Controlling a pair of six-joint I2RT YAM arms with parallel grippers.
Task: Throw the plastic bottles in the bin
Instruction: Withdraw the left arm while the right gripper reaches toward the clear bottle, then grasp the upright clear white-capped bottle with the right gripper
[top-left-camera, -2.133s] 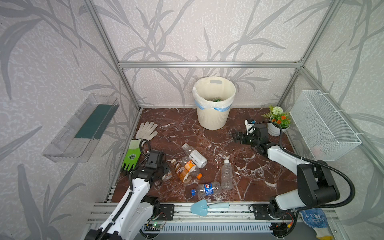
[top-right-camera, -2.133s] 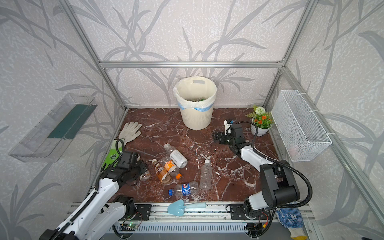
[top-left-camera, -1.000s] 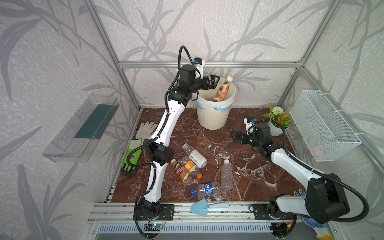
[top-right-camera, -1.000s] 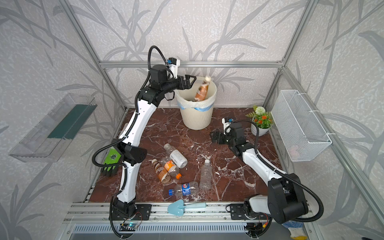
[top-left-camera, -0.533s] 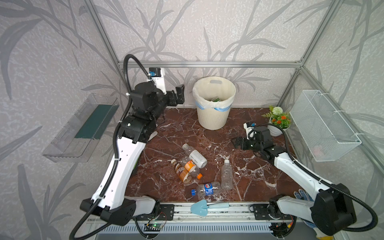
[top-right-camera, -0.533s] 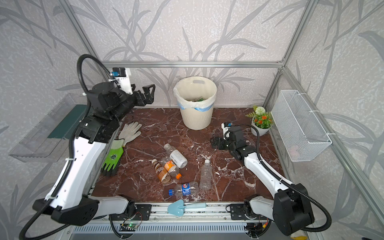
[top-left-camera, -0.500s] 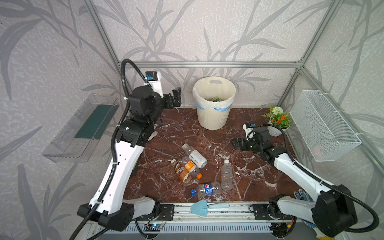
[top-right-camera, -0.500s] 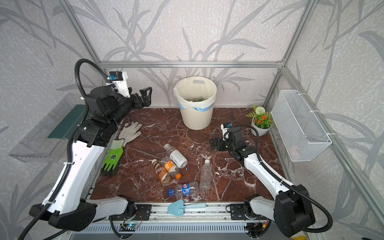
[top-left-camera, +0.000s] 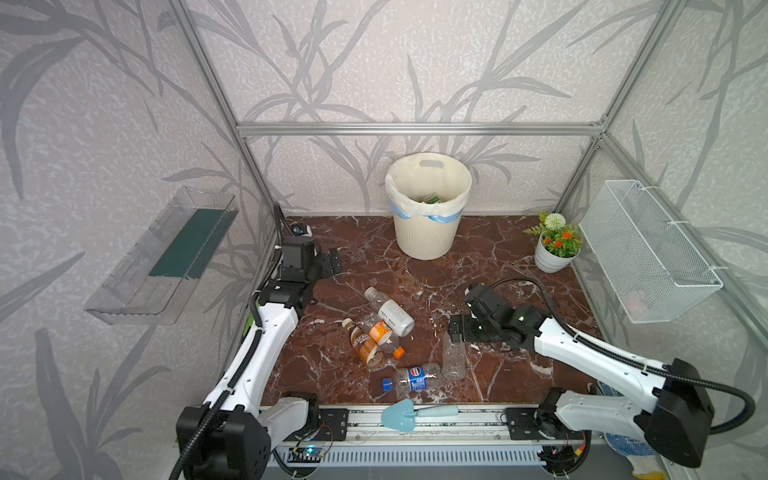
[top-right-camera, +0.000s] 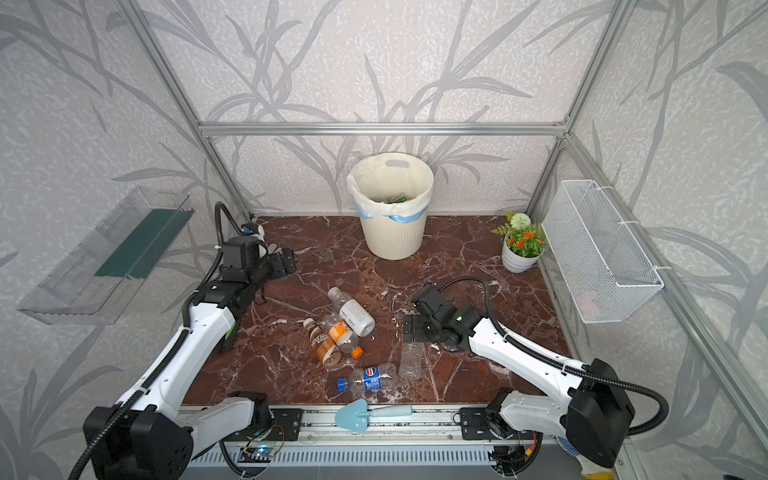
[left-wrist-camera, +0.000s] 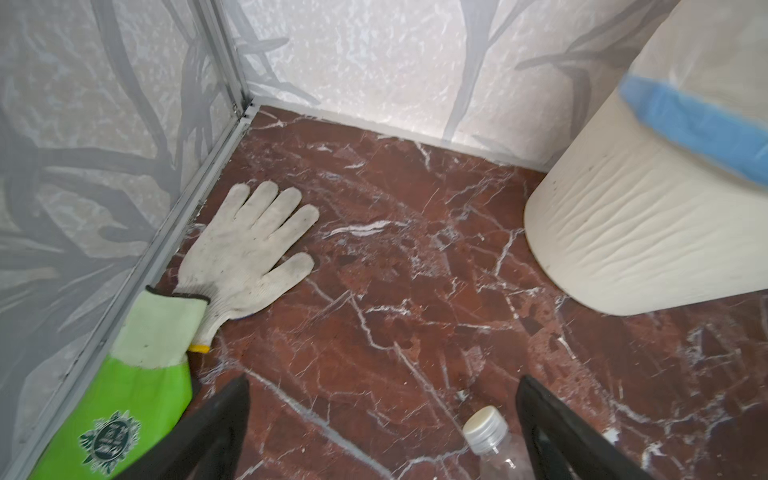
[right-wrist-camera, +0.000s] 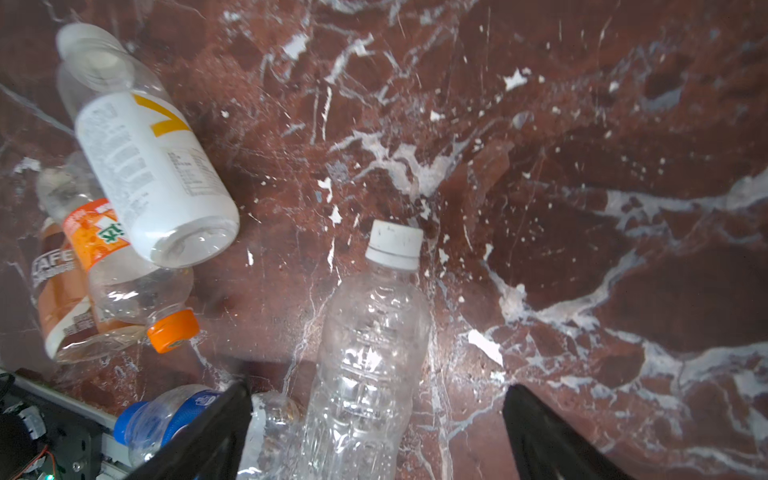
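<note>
Top views: red-brown marble floor (top-left-camera: 498, 257), leaf-patterned walls (top-left-camera: 415, 62)

Bench (top-left-camera: 494, 266) bare between bin (top-left-camera: 424, 241) and pot (top-left-camera: 550, 262): wide lane. Bare too from left claw (top-left-camera: 332, 264) across to bin. Gloves (left-wrist-camera: 245, 249) lie flat along left wall, low. Mid-bench blocked by three bottles (top-left-camera: 380, 328), piled and touching. Clear bottle (top-left-camera: 453, 359) has bare marble on its right side; right claw (top-left-camera: 459, 330) spread wide over its neck end. Blue-cap bottle (top-left-camera: 409, 378) crowds its base. Bin mouth unobstructed above. Wire basket (top-left-camera: 648, 253) juts from right wall.
</note>
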